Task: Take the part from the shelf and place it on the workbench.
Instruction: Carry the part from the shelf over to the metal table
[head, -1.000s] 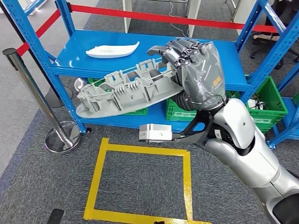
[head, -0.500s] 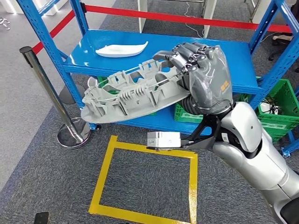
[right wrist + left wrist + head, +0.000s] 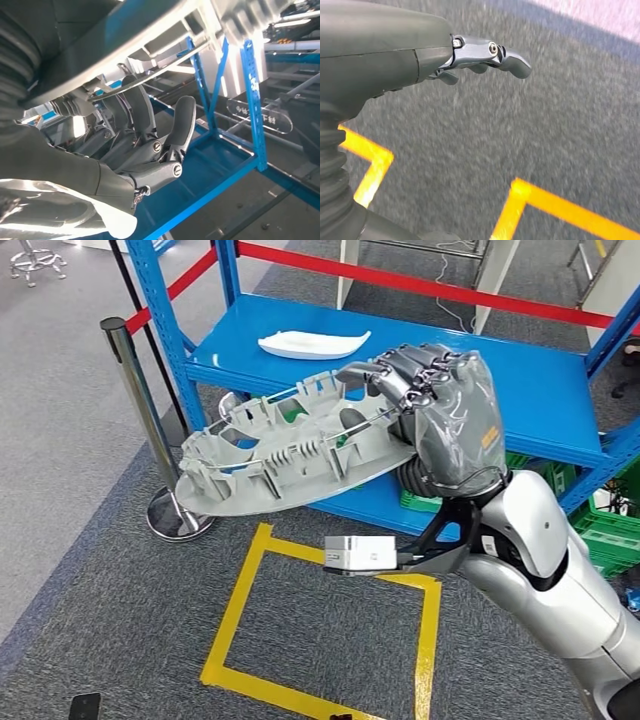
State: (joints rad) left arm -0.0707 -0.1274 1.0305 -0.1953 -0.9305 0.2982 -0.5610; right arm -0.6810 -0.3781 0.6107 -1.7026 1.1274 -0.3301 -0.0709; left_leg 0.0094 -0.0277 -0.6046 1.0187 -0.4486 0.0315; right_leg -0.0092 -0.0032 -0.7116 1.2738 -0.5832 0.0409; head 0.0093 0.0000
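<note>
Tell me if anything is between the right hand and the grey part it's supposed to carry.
Nothing is: the right hand already grips the grey part at one end, holding it in the air in front of the blue shelf. No workbench is visible, so that path cannot be judged.

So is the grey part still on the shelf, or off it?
Off: the right hand grips the grey part, holding it in the air in front of the blue shelf.

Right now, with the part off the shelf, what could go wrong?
1. The right hand holds the long grey part at one end only; it could sag or slip.
2. Its free end hangs near the stanchion post and could clip it on a turn.
</note>
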